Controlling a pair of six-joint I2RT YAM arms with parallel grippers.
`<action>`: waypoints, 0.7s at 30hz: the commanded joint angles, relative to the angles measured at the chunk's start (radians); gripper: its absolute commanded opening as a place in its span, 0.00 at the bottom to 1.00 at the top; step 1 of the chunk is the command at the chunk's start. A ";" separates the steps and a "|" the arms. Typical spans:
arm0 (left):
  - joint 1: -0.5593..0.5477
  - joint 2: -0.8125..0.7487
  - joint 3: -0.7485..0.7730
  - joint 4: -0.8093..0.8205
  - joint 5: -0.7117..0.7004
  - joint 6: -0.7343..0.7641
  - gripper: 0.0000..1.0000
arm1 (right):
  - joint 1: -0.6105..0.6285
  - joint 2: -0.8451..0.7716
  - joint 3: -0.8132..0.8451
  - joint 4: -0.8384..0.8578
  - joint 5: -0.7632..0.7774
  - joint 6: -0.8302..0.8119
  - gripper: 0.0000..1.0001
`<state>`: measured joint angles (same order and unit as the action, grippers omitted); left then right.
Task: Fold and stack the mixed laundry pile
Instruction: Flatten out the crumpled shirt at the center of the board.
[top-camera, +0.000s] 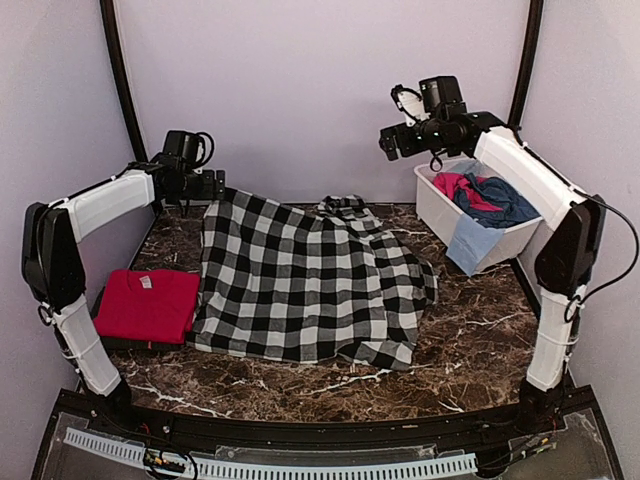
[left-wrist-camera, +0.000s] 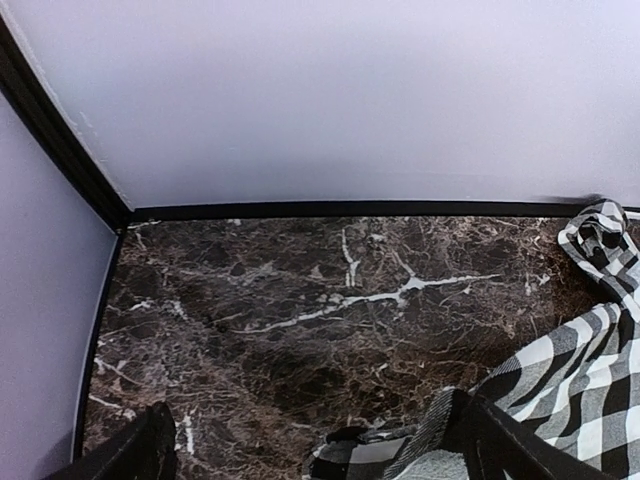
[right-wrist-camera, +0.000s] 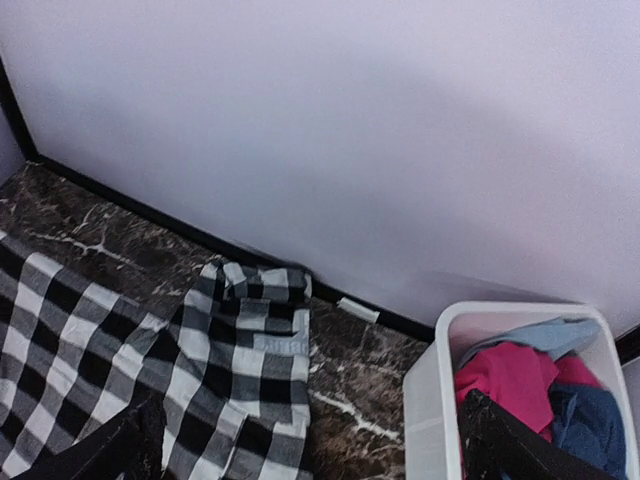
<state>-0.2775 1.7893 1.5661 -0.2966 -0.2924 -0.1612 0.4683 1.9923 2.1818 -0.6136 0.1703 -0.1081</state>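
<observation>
Red tee (top-camera: 148, 305): lying folded at the left of the desk (top-camera: 480, 330);
Left pincer (top-camera: 212, 186): hovering wide open by the checked garment's far-left corner;
Checked garment (top-camera: 310, 275): lying spread across mid-desk;
Right pincer (top-camera: 388, 143): hanging open, raised;
Tub (top-camera: 438, 215): holding the pink (top-camera: 462, 188), navy (top-camera: 505, 200) and light blue (top-camera: 470, 242) pieces

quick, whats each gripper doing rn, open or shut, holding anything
left gripper: open, fingers wide apart, holding nothing
right gripper: open, fingers wide apart, holding nothing
</observation>
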 joint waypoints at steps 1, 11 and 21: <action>0.016 -0.106 -0.070 -0.054 -0.130 -0.025 0.99 | 0.012 -0.201 -0.337 0.023 -0.209 0.155 0.98; 0.105 -0.032 0.021 -0.094 -0.013 -0.031 0.99 | 0.020 -0.356 -0.786 0.149 -0.407 0.230 0.89; 0.116 0.160 0.174 -0.156 0.074 0.028 0.99 | 0.042 0.079 -0.441 0.153 -0.363 0.260 0.47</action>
<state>-0.1696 1.9331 1.7069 -0.4103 -0.2623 -0.1703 0.4881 1.9488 1.6054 -0.5022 -0.2127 0.1394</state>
